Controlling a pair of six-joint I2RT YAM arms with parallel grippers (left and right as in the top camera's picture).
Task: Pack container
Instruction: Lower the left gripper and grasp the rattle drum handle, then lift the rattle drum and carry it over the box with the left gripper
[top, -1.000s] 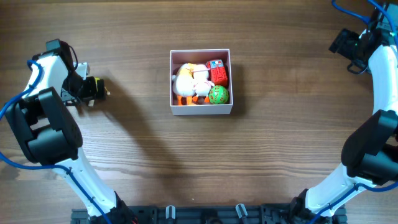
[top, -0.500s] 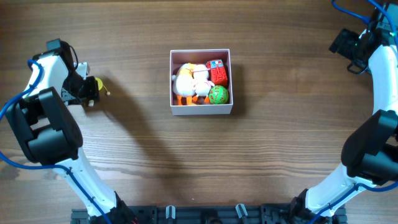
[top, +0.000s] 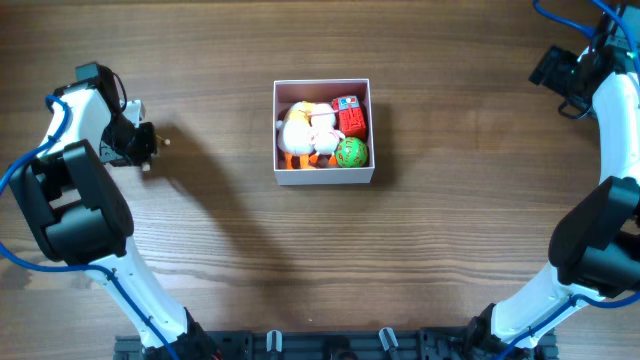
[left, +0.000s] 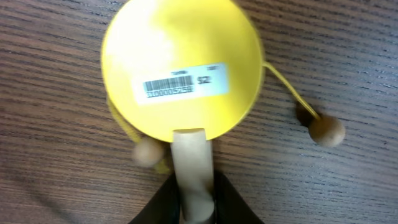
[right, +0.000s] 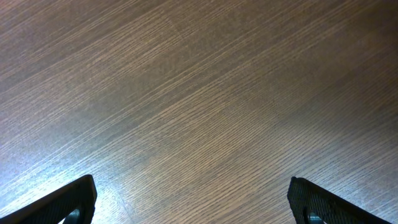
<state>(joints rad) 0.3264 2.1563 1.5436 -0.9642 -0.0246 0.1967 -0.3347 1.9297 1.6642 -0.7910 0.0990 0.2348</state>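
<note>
While the left jaws pinch the yellow drum (left: 180, 68) by its thin handle (left: 189, 168), it may twist and slip | container (top: 323, 177) nearly full | right jaws open, empty

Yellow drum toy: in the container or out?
Out. The yellow drum toy is over bare table, its handle clamped in the left gripper, well left of the container.

A white barcode sticker (left: 182, 83) on the yellow drum (left: 180, 37) reads "S2"; its smaller digits blur.
</note>
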